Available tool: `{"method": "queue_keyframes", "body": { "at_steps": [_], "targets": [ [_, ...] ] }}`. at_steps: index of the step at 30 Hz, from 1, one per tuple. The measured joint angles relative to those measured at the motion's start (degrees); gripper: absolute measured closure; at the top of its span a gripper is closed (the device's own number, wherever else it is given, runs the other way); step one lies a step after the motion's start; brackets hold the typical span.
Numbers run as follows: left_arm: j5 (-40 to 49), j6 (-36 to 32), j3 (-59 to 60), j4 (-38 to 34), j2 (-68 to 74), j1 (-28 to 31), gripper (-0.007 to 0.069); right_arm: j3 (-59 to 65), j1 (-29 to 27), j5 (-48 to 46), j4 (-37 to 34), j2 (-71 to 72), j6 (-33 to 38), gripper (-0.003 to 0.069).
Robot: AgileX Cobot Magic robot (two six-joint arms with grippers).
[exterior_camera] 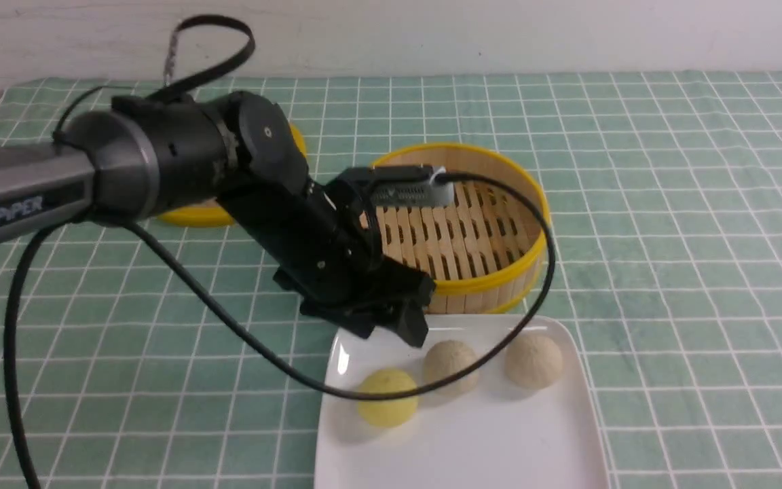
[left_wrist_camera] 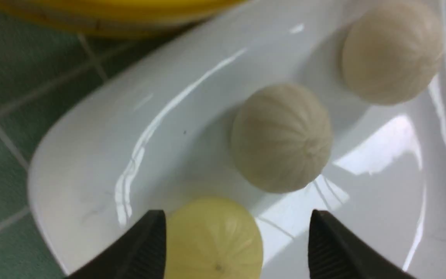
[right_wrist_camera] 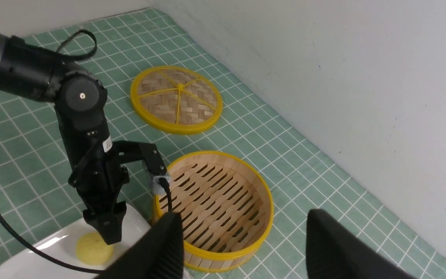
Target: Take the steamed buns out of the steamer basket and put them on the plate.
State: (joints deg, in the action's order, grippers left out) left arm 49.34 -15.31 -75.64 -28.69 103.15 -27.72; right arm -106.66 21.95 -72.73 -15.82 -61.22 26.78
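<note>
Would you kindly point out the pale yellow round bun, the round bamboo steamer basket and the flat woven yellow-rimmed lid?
pale yellow round bun (exterior_camera: 387, 406), front view, middle of its dome.
round bamboo steamer basket (exterior_camera: 466, 231), front view, bare slatted floor.
flat woven yellow-rimmed lid (right_wrist_camera: 177, 100), right wrist view, its middle.

Bright, even light – white glare streaks on the plate (left_wrist_camera: 91, 147), left wrist view soft w/ blurred edges.

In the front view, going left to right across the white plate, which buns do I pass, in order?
pale yellow bun → middle beige bun → right beige bun
</note>
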Motion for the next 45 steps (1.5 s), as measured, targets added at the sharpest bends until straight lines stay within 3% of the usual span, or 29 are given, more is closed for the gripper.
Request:
{"method": "queue_keyframes", "body": {
  "at_steps": [8,15,18,21,25,29,38,45],
  "targets": [
    [-1.76,0.11,-11.33,13.44,-14.4,0.0,0.0126,0.0,0.0,0.0,0.67,0.0,0.0,0.0228],
    [-3.94,15.31,-17.84,36.16,-33.4,0.0,0.0125,0.0,0.0,4.62,4.26,0.76,-1.16,0.0228],
    [-1.87,23.72,-17.98,49.8,-43.09,0.0,0.0125,0.0,0.0,7.46,10.2,2.41,-3.66,0.0228],
    [-0.19,27.37,-16.81,58.31,-51.03,0.0,0.0127,0.0,0.0,8.1,18.04,4.77,-6.54,0.0228],
    [0.23,28.99,-10.7,61.37,-61.61,0.0,0.0137,0.0,0.0,8.1,25.23,8.28,-10.69,0.0228],
    [0.61,29.99,-1.94,61.94,-68.7,0.0,0.0153,-0.05,0.0,7.66,26.12,12.45,-12.52,0.0228],
    [1.09,39.04,15.83,66.88,-76.47,0.0,0.0165,9.39,0.0,5.8,13.29,24.46,-12.16,0.0228],
    [-6.5,47.36,24.91,74.13,-76.42,0.0,0.0165,29.38,0.0,10.91,11.97,37.51,-12.03,0.0228]
  ]
}}
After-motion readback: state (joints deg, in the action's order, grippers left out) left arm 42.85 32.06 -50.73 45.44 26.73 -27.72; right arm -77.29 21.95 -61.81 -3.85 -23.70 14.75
